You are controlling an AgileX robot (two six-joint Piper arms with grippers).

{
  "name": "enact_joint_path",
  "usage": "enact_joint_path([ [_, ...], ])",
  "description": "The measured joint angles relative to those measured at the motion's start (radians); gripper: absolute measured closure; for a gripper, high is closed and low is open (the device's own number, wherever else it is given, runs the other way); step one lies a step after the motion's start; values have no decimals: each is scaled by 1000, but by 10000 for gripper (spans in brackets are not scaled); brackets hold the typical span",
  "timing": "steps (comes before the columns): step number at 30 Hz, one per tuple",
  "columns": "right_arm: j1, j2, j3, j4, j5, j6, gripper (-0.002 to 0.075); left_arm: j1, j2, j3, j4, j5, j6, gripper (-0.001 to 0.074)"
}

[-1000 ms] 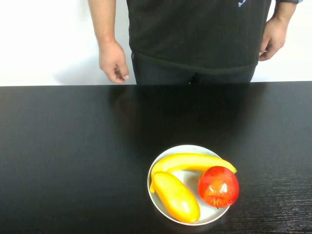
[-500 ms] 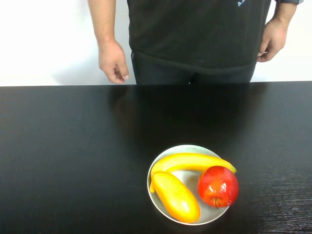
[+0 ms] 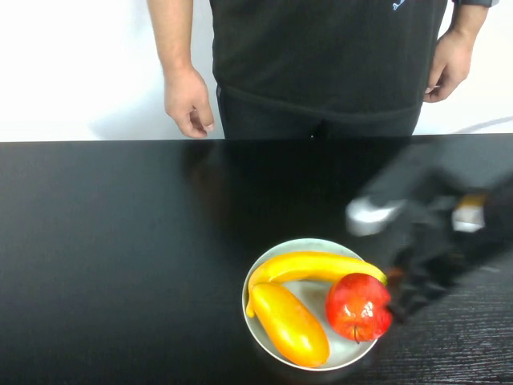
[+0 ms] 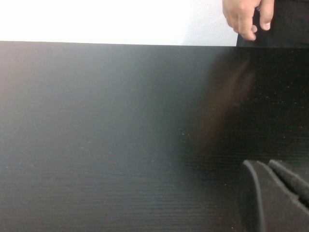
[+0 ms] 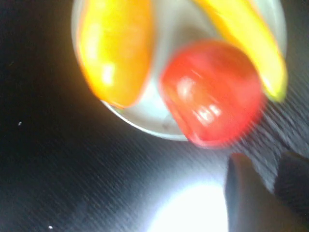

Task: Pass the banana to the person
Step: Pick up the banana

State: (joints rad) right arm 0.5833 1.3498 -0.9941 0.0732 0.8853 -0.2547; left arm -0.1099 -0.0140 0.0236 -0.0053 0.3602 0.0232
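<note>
The banana (image 3: 317, 266) lies across the far side of a white plate (image 3: 258, 330) near the table's front edge; it also shows in the right wrist view (image 5: 251, 36). The person (image 3: 321, 56) stands behind the table, hands hanging at the sides; one hand (image 4: 246, 17) shows in the left wrist view. My right gripper (image 3: 409, 289) hovers, blurred, just right of the plate beside the banana's greenish tip; it is also in the right wrist view (image 5: 268, 181). My left gripper (image 4: 263, 164) is shut and empty, well above bare table, outside the high view.
A red apple (image 3: 358, 306) and a plump yellow-orange fruit (image 3: 290, 323) share the plate with the banana. The black table (image 3: 120, 241) runs from the plate to the far edge where the person stands.
My right arm has swung into the high view from the right and now hangs over the plate's right side. The fruit and the person have hardly moved.
</note>
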Motion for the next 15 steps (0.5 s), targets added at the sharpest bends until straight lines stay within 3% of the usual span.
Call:
enact_joint_path([
  [6,109,269,-221,-37,37,-198,353,0,0,0,0,0,0,739],
  [9,117,377,-292,-43,39,-303,303,0,0,0,0,0,0,739],
  [15,117,535,-391,-47,44,-475,284,0,0,0,0,0,0,739],
])
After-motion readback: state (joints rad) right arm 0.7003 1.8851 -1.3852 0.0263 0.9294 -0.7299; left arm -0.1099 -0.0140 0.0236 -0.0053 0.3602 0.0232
